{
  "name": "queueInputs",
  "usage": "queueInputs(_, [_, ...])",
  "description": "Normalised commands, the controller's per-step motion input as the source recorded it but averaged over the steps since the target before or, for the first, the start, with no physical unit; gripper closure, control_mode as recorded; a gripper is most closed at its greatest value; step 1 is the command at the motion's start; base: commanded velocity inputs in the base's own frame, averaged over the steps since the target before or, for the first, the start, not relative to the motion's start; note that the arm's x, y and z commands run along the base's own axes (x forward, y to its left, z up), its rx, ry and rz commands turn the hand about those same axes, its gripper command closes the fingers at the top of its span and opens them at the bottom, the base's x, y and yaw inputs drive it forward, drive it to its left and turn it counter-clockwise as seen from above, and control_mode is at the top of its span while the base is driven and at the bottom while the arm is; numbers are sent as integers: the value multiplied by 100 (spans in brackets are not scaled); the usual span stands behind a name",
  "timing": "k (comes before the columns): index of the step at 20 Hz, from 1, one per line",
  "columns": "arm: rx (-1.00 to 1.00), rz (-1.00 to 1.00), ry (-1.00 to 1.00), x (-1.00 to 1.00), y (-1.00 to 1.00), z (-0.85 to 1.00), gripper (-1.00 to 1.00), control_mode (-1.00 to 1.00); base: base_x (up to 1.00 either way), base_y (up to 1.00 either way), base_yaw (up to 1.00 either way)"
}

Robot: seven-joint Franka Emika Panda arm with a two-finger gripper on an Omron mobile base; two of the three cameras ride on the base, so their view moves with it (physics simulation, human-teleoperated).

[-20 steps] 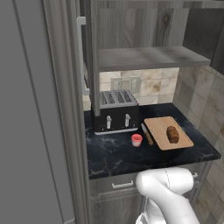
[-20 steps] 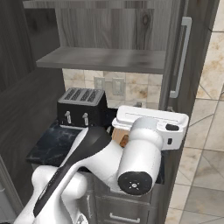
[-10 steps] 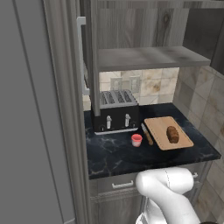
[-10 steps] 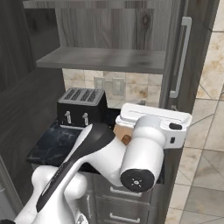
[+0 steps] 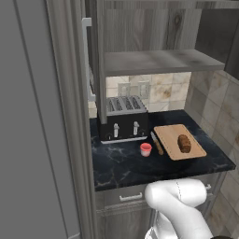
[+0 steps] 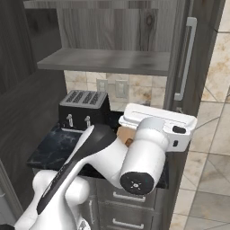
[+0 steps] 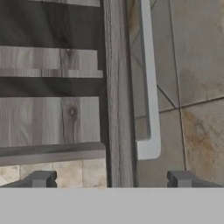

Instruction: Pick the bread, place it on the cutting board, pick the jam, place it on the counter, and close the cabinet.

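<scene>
Bread [image 5: 184, 143] on cutting board [image 5: 169, 135], jam [image 5: 145, 149] just left of it; cabinet [image 7: 119, 92] door next. Gripper [image 7: 112, 179] jaws apart, facing door edge; needs push.

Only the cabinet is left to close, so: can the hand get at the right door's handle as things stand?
Probably yes. The hand is open and faces the edge of the right door, with its metal handle just ahead between the fingertips; nothing lies between.
</scene>
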Motion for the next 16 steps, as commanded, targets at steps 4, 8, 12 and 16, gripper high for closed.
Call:
queueInputs(4, [0, 0, -5, 0, -1, 18, -100, -100, 0, 0, 0])
queueInputs(8, [0, 0, -5, 0, 0, 29, -100, -100, 0, 0, 0])
queueInputs(12, [0, 0, -4, 1, 0, 31, -100, -100, 0, 0, 0])
queueInputs(16, [0, 0, -1, 16, 0, 11, -100, -100, 0, 0, 0])
